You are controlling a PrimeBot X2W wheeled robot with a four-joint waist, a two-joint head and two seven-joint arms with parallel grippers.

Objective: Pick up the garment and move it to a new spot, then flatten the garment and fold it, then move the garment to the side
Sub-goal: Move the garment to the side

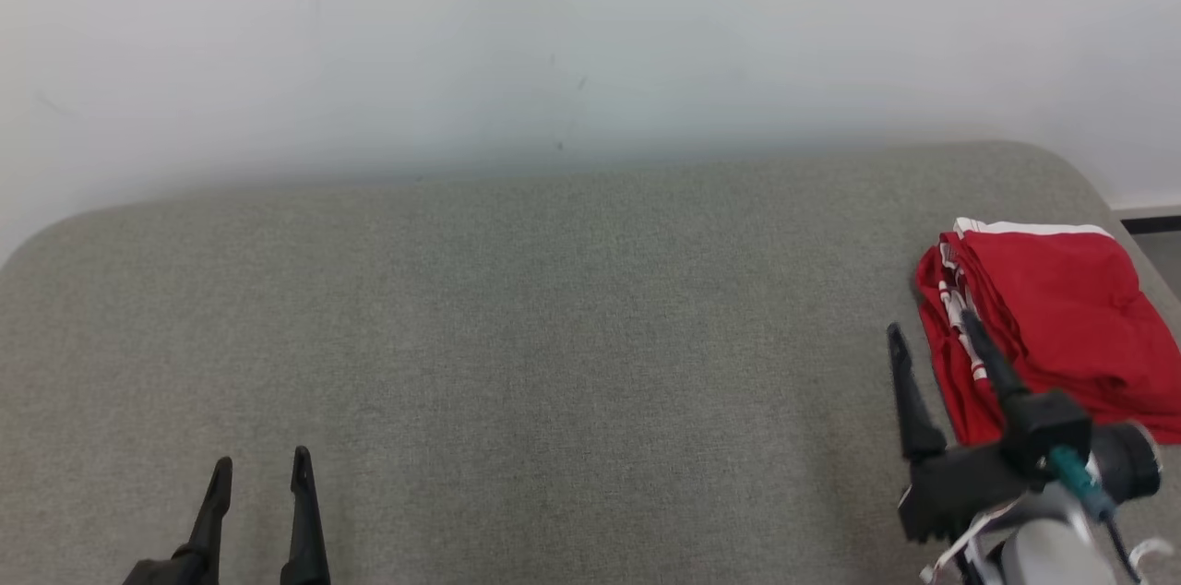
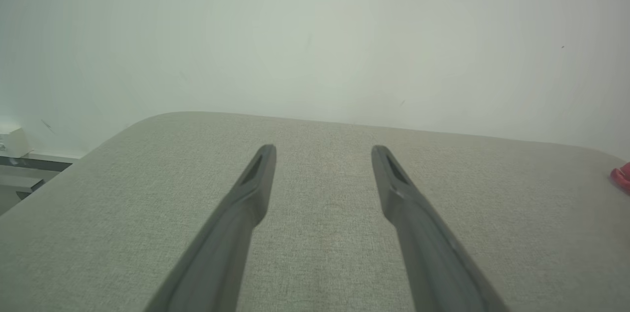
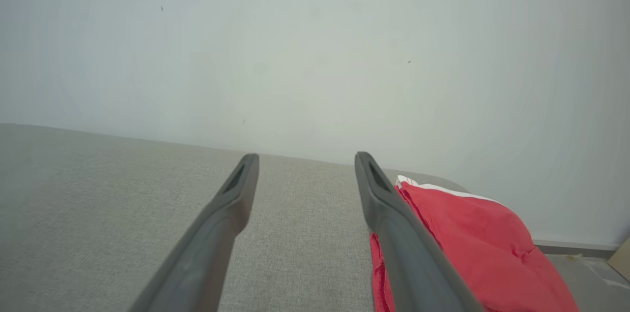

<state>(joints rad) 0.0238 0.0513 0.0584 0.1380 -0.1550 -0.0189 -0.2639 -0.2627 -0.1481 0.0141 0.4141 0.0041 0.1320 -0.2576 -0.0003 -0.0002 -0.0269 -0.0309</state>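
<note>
Folded red fabric garment with white trim [image 1: 1052, 317] lies just right of right gripper [image 1: 930, 325], jaws wide, empty; one finger crosses its edge, contact unclear. Left gripper [image 1: 261, 460] wide, empty. Risk: that finger snags cloth, undoing the fold.

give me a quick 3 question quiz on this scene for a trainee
1. True or false: the red garment lies folded near the robot's right end of the grey padded surface.
2. Multiple choice: the right claw is A) shut on the garment, B) open at the garment's edge, C) open at the surface's far left end.
3. Fill in: the left claw is open and holds ___.

Key: 1 true; 2 B; 3 nothing.
</note>
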